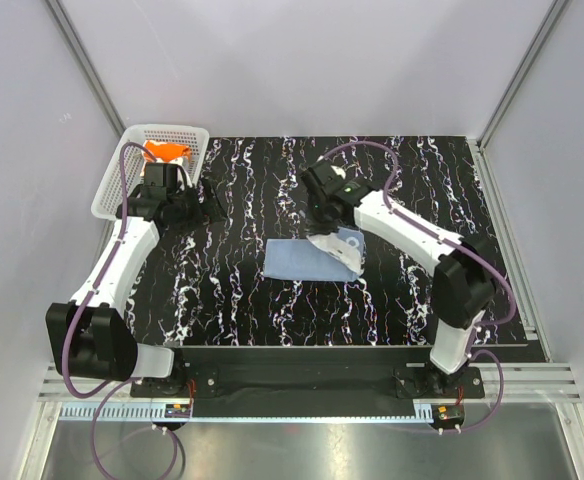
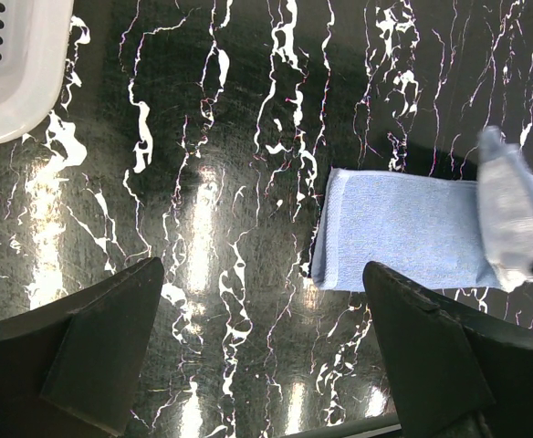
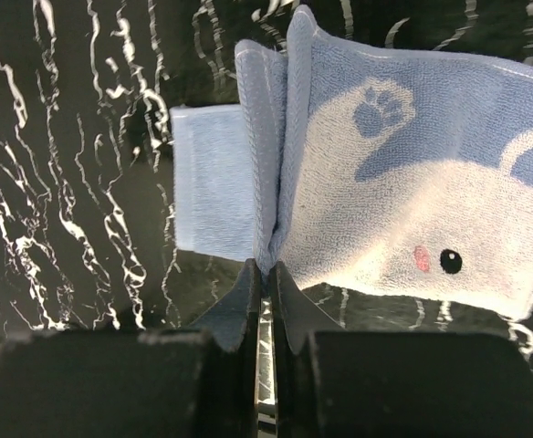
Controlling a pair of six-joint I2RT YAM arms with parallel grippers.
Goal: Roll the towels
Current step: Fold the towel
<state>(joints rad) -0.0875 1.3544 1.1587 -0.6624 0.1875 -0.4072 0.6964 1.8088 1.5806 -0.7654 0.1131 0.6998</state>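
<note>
The light blue towel point(image 1: 297, 260) lies on the black marbled table, and its right end is lifted and folded over so a white cartoon bear print shows point(image 3: 412, 210). My right gripper point(image 3: 266, 270) is shut on a pinched fold of that towel's edge; in the top view it point(image 1: 325, 236) stands over the towel's right end. The orange towel point(image 1: 165, 152) sits inside the white mesh basket. My left gripper point(image 2: 262, 338) hangs open above bare table to the left of the blue towel point(image 2: 403, 233), with nothing between its fingers. In the top view it point(image 1: 212, 205) is beside the basket.
The white mesh basket point(image 1: 112, 185) stands at the table's back left corner, right beside my left wrist; its rim point(image 2: 11, 82) shows in the left wrist view. Grey walls enclose the table on three sides.
</note>
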